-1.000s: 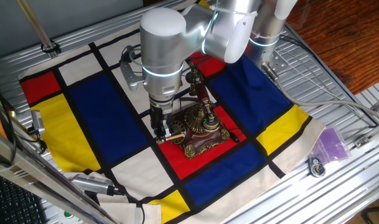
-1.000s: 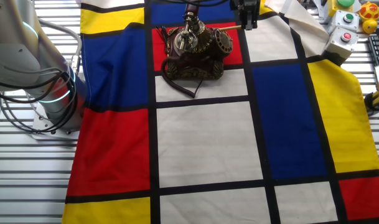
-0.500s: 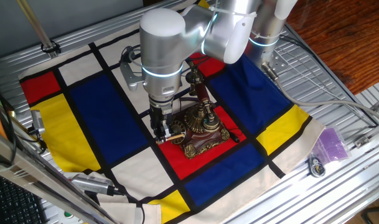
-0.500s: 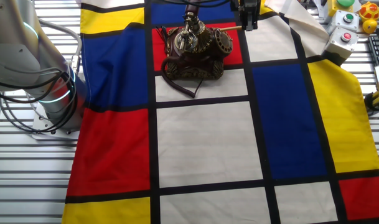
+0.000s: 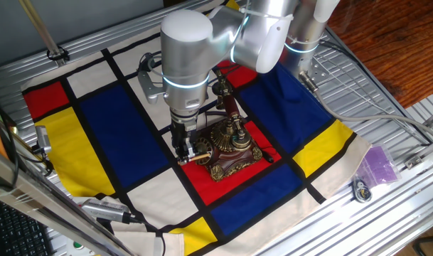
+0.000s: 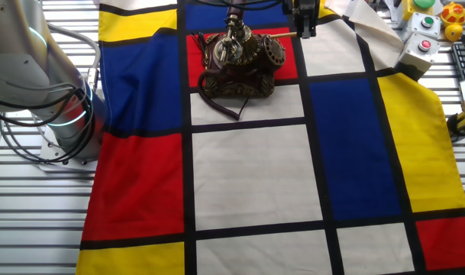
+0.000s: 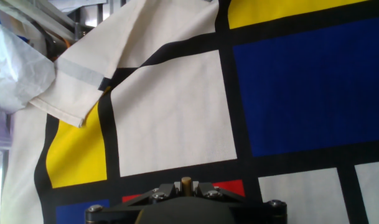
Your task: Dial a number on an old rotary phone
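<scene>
Phone [image 5: 229, 146]: set on a red panel of the cloth [image 5: 124, 121], dial [image 6: 273, 52] facing the gripper [image 5: 188, 151].
Gripper: jaws clamped on a thin stick [image 6: 282, 33], its tip at the dial.
Step judged: turning the dial. The stick tip is best kept seated in one hole, swept steadily, with light pressure so the phone is not shoved.

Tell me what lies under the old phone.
The phone stands on a red panel of the checked cloth, its dark cord trailing onto white. Whatever is beneath its base is hidden.
</scene>
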`<state>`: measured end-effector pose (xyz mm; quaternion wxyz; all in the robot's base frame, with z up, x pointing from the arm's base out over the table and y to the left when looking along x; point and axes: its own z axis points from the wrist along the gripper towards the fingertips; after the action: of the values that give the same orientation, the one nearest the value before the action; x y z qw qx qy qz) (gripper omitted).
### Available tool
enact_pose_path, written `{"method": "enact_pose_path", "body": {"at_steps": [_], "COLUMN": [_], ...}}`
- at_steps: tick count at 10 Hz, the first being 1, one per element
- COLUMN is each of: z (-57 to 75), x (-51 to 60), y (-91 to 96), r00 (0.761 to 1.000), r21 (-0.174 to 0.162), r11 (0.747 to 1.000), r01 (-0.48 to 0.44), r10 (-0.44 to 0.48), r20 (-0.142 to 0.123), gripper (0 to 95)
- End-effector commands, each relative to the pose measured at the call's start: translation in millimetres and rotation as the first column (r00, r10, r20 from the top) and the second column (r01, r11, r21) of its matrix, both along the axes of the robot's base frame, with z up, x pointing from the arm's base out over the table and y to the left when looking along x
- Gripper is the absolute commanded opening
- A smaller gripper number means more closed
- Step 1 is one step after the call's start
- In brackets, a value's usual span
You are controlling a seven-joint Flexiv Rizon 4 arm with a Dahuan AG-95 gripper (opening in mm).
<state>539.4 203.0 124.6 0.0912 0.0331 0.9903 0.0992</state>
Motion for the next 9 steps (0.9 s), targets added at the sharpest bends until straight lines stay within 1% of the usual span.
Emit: {"method": "enact_pose_path", "body": {"at_steps": [1,4,6,8,9], "z": [0.1,-2.2,-0.9,2.9,6.0], "x": [1.7,4.1,4.1,5.7,6.9], "y": [0.4,1.2,0.2,-6.1,-11.3], "r00": [1.0,1.0,0.999,0.996,0.989], "r21": [-0.002,-0.001,-0.022,-0.04,-0.055], "r11": [1.0,1.0,0.999,0.995,0.988], "r01": [0.002,0.002,-0.039,-0.092,-0.146], "r10": [-0.002,-0.002,0.039,0.092,0.145], "r20": [0.001,0.001,0.003,-0.008,-0.021], "gripper": [0.0,0.0,0.0,0.0,0.0]}}
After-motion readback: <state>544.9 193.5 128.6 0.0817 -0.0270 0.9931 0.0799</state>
